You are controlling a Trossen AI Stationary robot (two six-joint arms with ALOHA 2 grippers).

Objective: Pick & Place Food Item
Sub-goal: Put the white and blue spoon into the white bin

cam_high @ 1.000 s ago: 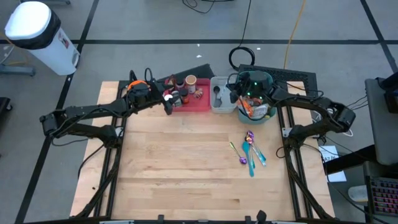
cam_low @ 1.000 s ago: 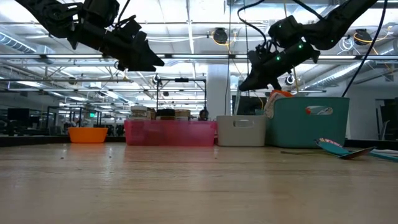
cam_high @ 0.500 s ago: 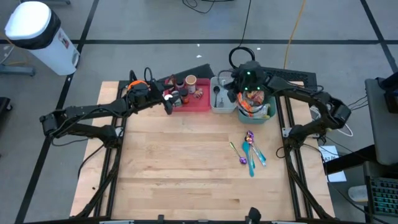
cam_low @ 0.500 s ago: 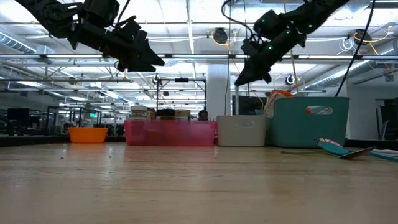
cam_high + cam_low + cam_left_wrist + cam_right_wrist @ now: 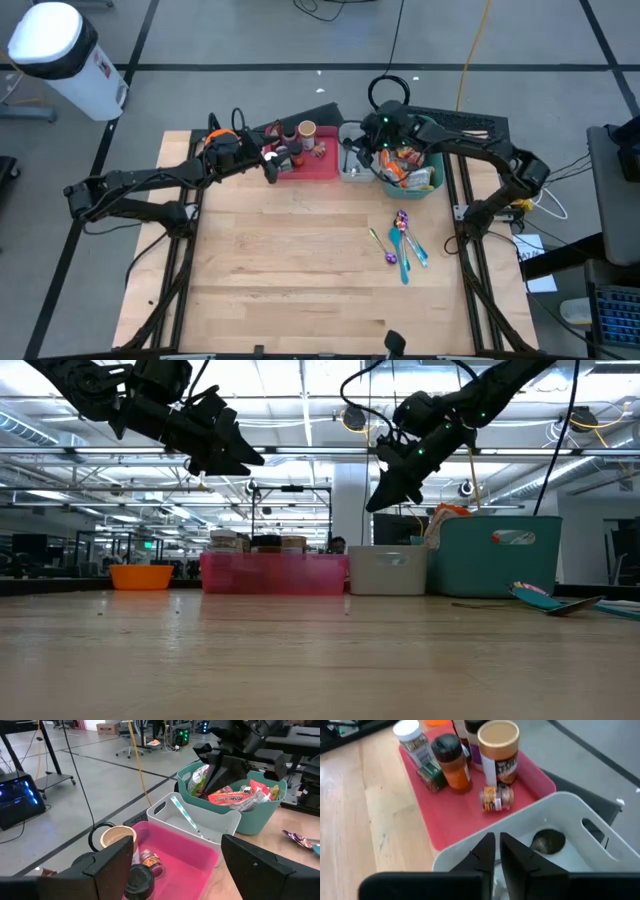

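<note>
Presently noted: food packets (image 5: pixel 410 168) heaped in teal bin (image 5: pixel 432 187), which serves as landmark. Judged light, soft, crinkly and slippery; likely to deform under pinch. Best taken at a crimped edge or upstanding corner, not across the puffed middle.

Count: three bins in a row at the table's (image 5: pixel 290 260) far edge. White bin (image 5: pixel 351 172) just beside the teal one, holding at least two utensils. Pink tray (image 5: pixel 320 166) beyond that, holding roughly six jars and shakers. About four loose utensils (image 5: pixel 401 242) on bare wood, nearer than the teal bin.

Right hand (image 5: pixel 368 143) clenched, empty, raised over the white bin. Left hand (image 5: pixel 268 160) spread wide, grasping nothing, above the pink tray's outer end.
</note>
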